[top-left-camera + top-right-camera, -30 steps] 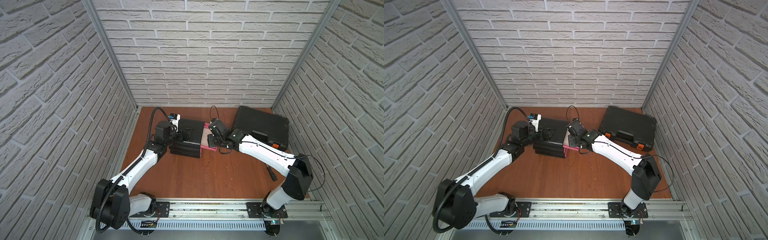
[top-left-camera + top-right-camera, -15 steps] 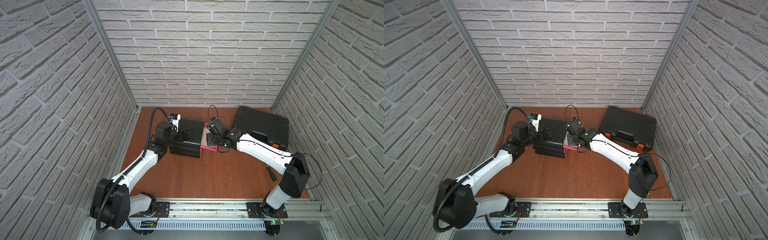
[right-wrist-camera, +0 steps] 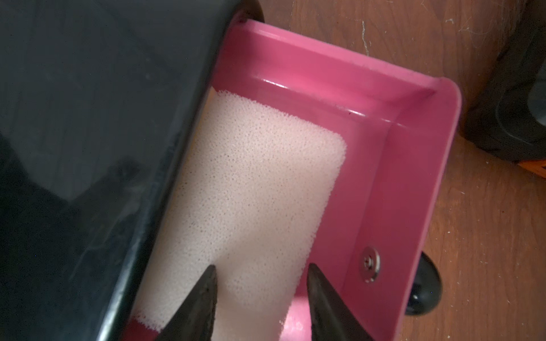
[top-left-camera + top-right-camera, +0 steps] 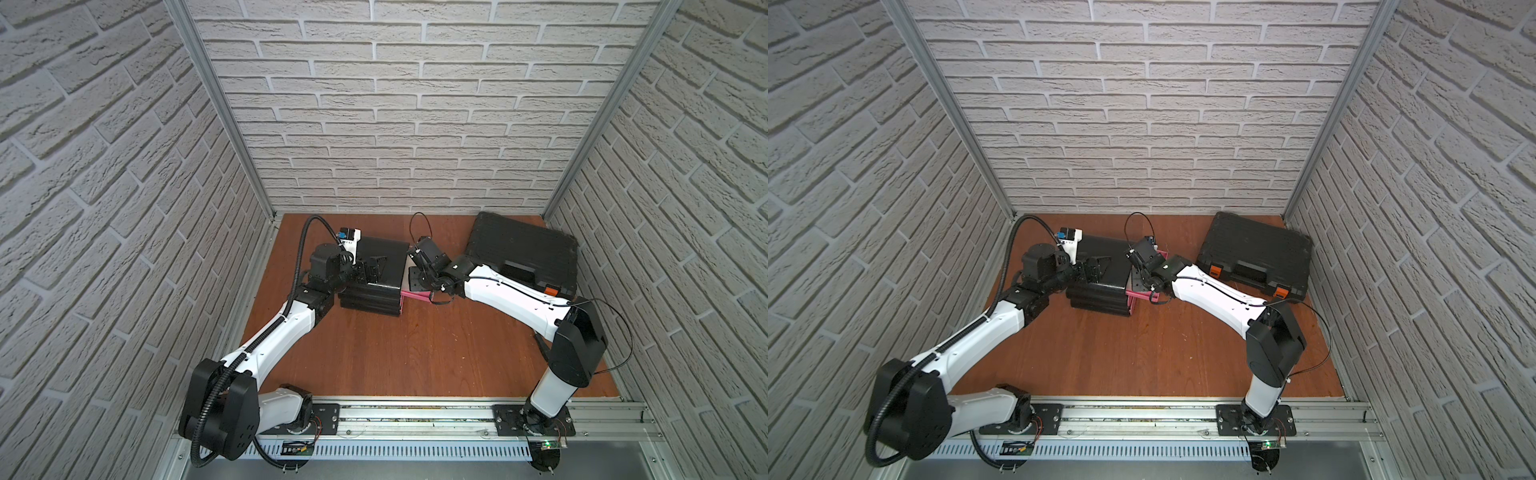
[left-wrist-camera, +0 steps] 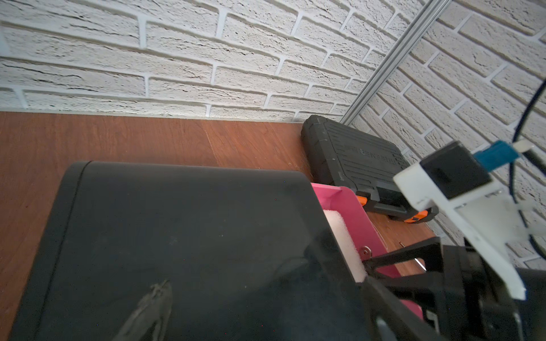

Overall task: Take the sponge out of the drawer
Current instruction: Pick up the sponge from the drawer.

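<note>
Okay, your right arm has slid toward the cabinet (image 3: 88, 118) over the last second. The right gripper (image 3: 261, 267) now sits above the open pink drawer (image 3: 413, 177), with its tips right over the sponge (image 3: 251, 183). The jaws are half spread and pinch nothing. I can't tell from the wrist view whether the tips touch the foam yet.

The left arm hasn't moved. The left gripper (image 4: 371, 267) is spread wide on the cabinet top and holds nothing.

I read this as the end of the approach, with the grab not started. The sponge lies flat in the drawer, not lifted.

Sponge orientation:
- The long axis runs parallel to the cabinet's front edge, across the drawer's pull direction. In both top views that line goes roughly from the back wall toward the rail.
- The end pointing away from the gripper has a rounded corner and sits clear of the drawer walls.
- One long side is tucked under the cabinet overhang, so the full width isn't visible. The left wrist view shows the same pale strip (image 5: 342, 239) poking out.

Your jaws line up across the short axis, which is the right way round. The outer finger is at the sponge's free edge, but the inner finger is over the sponge's top face, not past its hidden edge. So expect a pinch into the foam rather than a clean straddle. Watch the inner finger against the cabinet lip.
</note>
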### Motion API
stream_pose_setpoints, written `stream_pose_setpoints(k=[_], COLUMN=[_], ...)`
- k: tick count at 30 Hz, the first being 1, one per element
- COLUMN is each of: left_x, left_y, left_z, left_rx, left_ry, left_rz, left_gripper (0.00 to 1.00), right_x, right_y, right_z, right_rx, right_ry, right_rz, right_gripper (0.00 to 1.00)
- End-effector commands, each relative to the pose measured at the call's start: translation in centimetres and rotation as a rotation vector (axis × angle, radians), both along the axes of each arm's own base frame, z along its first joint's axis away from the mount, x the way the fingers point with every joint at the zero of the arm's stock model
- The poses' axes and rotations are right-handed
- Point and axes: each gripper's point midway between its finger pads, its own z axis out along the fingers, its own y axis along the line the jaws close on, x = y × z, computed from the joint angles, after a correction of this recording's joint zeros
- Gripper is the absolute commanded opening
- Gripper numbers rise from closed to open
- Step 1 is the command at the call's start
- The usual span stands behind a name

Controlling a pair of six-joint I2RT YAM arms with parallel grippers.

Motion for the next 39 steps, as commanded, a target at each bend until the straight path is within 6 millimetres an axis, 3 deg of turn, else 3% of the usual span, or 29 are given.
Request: stream_pose_setpoints(k=[1, 2, 9, 14, 21, 29, 39], left_x=[-0.9, -1.0, -1.6, -2.0, -2.2, -2.2, -2.1], left_y=[0.0, -0.1, -0.9, -0.8, -1.0, -0.9, -2.8], left_z=[-1.8, -1.7, 0.0, 1.4, 3.7, 5.3, 5.9], left_rx=[-0.006, -0.008, -0.067, -0.078, -0.075, -0.03, -0.013], left_ry=[0.059, 0.058, 0.035, 0.018, 0.018, 0.029, 0.068], left_rz=[-0.012, -0.016, -0.066, -0.069, -0.089, -0.094, -0.226], left_gripper=[0.98, 0.98, 0.98, 0.98, 0.98, 0.98, 0.98], right_x=[0.1, 0.1, 0.3, 0.4, 0.4, -0.3, -2.7], right_y=[1.1, 1.2, 0.9, -0.1, -1.4, -2.4, 0.4], right_z=[-0.8, -0.9, -0.7, 0.8, 5.1, 7.7, 11.3], right_rx=[0.023, 0.023, 0.019, 0.002, -0.052, -0.083, 0.011], right_ry=[0.015, 0.015, 0.0, -0.058, -0.152, -0.211, -0.301], right_rz=[0.011, 0.012, 0.007, -0.011, 0.037, 0.095, 0.438], right_gripper=[0.47, 0.44, 0.03, 0.03, 0.03, 0.03, 0.03])
